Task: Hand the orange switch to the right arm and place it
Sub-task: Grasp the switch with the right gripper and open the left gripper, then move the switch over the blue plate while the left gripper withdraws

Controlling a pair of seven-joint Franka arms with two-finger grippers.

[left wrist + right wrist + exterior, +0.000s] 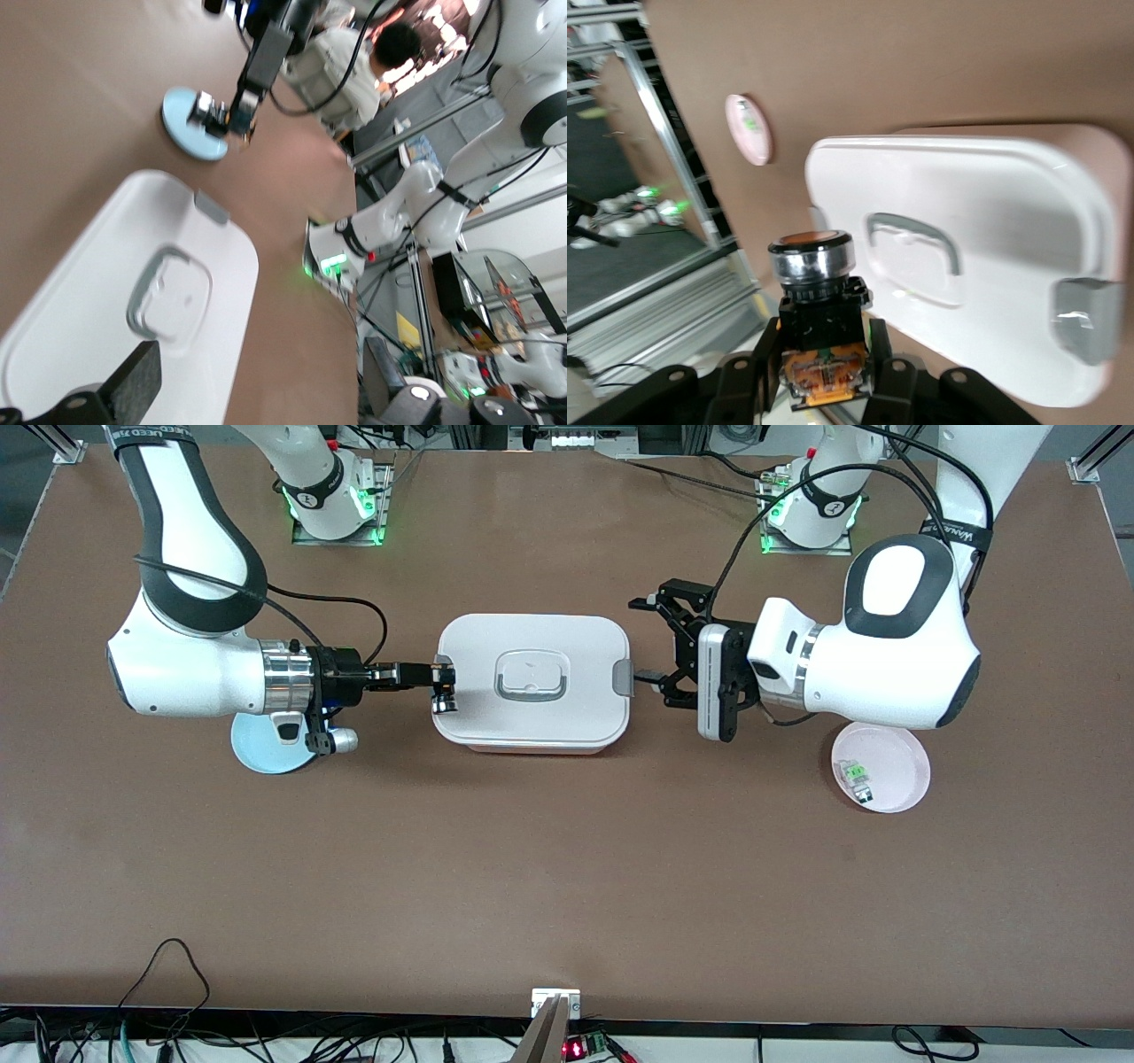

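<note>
The right gripper clenches the orange switch over the white box, at its 9 o'clock edge; a loose pinch could drop it. The left gripper, released, is moving at 3 o'clock.

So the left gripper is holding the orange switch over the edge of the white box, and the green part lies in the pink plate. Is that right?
Not quite: the right gripper holds the orange switch, as the right wrist view shows. The left gripper is open and holds nothing, beside the white box. The rest is right: the switch is over the box's edge and the green part lies in the pink plate.
</note>
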